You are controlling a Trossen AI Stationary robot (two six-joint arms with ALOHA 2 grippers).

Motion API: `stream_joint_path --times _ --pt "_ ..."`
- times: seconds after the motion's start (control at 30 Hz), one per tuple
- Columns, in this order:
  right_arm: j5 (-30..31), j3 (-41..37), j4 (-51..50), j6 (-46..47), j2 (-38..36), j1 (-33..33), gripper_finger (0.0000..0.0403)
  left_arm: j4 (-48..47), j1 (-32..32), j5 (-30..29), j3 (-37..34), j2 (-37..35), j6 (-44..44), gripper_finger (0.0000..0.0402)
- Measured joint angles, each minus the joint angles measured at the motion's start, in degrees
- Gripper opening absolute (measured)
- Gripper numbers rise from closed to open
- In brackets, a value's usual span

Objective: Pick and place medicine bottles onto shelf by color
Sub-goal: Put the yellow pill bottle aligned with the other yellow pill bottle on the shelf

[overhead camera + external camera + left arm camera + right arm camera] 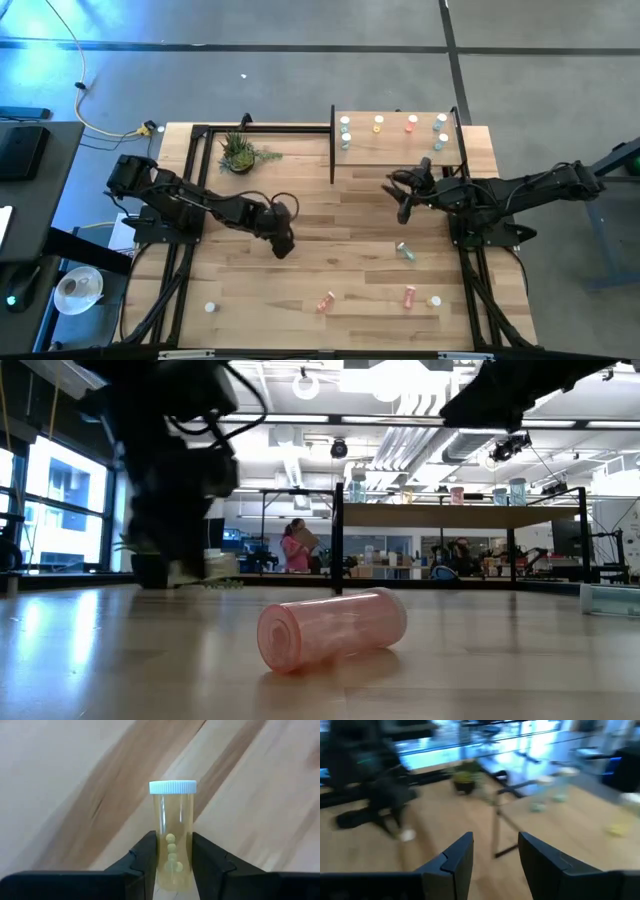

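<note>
From above, the left gripper [283, 243] sits low over the middle of the table [340, 215], its jaws hidden under the wrist. The shelf [395, 150] lies well beyond it, toward the far right, with several bottles already standing along its back edge; its yellow bottle [378, 124] stands in that row. Loose bottles remain on the near side of this gripper: a teal bottle [405, 251], two orange-red ones [327, 300] and two white-capped ones [210, 307]. The right gripper [400, 197] hovers just in front of the shelf, empty.

At table height, an orange-red bottle [332, 630] lies on its side, apart from both arms; the left arm's dark bulk comes down behind it, its jaws not readable here.

The left wrist view settles it: the fingers [148, 860] are pinched narrow on the lower body of a yellow bottle [173, 835], white cap beyond the fingertips, small pills inside.

The right wrist view shows its fingers [535, 855] parted with nothing between, the shelf's frame ahead.

The step in hand looks like the grasp just made. Next would likely be a straight lift, then a carry toward the waiting right arm for a handover.
</note>
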Motion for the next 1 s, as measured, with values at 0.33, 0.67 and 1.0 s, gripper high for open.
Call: stream_joint_path --times 0.33,0.67,1.0 --pt "-9.63 0.00 3.58 0.13 0.04 0.00 0.0147 27.44 4.82 5.30 0.00 -1.46 20.67 0.0093" --pt "-10.07 0.00 10.21 -0.08 0.52 -0.02 0.0187 43.90 8.04 5.35 0.00 -1.44 32.57 0.0093" --pt "-12.57 0.00 25.36 -9.09 5.67 -0.05 0.0188 54.72 8.77 5.22 0.03 -1.44 41.50 0.0093"
